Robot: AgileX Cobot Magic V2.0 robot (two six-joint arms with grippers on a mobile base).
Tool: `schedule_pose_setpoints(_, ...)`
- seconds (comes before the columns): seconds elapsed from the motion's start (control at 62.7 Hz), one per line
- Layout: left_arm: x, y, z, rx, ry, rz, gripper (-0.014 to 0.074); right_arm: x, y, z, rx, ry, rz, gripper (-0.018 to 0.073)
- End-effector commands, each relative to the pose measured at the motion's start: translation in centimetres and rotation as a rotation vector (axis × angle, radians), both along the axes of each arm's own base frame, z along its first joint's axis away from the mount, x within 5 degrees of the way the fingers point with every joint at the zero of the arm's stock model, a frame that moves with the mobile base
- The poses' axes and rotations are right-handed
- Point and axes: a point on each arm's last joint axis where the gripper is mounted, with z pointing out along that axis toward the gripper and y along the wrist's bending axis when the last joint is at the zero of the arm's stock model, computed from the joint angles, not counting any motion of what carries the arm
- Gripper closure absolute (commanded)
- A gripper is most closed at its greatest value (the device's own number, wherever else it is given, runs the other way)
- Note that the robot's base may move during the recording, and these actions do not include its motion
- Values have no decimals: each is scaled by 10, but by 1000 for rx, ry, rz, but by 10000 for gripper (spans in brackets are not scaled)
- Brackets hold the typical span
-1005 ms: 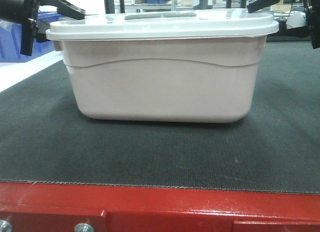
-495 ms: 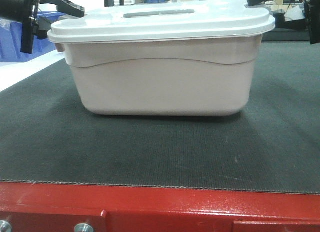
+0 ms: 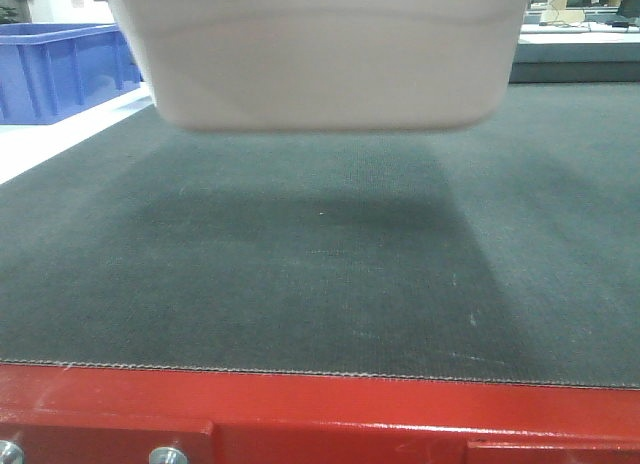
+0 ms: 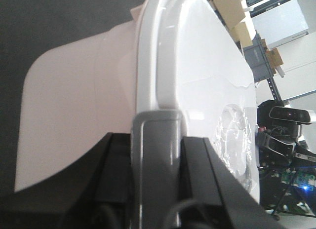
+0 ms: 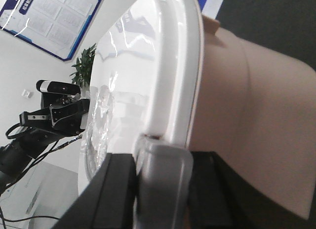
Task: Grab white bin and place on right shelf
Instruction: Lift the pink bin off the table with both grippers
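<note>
Wall poster (image 5: 49, 17) print too blurred to read; no other text visible.

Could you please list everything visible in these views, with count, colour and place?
white bin: one, pinkish-beige with a white lid, held clear above the mat.
grey clips: two, grey, one at each end of the lid.
mat: one, dark grey, covering the table.
table edge: one, red, along the front.
screws: two, silver, front left.
blue crate: one, blue, far left.
potted plant: one, green, by the wall.
left gripper: one, black, fingers flanking a clip.
right gripper: one, black, fingers flanking the other clip.
</note>
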Motion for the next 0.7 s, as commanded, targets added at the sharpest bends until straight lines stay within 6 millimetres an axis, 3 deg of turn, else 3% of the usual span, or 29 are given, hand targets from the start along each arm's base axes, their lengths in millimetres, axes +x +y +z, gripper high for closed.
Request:
schedule_pose_setpoints(0.0, -44, -14, 66, -128, -157, -170, 684, -38, 16, 55, 98, -186, 172, 314)
schedule_pose_setpoints(0.383, -89, -16, 133, -144, -371, -184, 684, -86, 25, 107, 166, -366, 173, 314)
schedule_pose_setpoints(0.686, -98, -31, 143, -145, -404, -237, 684, -104, 26, 129, 250, -444, 172, 314)
